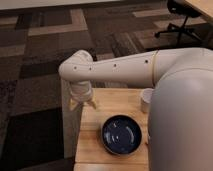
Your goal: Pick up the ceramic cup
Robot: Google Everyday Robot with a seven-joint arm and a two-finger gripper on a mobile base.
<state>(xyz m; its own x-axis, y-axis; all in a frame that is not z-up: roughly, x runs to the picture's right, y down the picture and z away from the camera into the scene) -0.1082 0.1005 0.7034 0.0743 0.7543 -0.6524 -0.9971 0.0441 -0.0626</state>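
The ceramic cup point(145, 100) is a small white cylinder standing at the right rear of the wooden table point(112, 101). Its right side is hidden behind my bulky white arm. My gripper point(83, 104) hangs from the wrist over the table's left rear corner, far left of the cup. Its tan fingers point(92, 104) point down, spread apart and hold nothing. A wide dark blue bowl point(121, 134) sits on the table's front half, between the gripper and the cup and nearer the camera.
My arm's large white shoulder point(182, 120) fills the right side and covers the table's right edge. The table's left edge drops to dark patterned carpet point(35, 75). An office chair point(179, 20) stands far back at the right.
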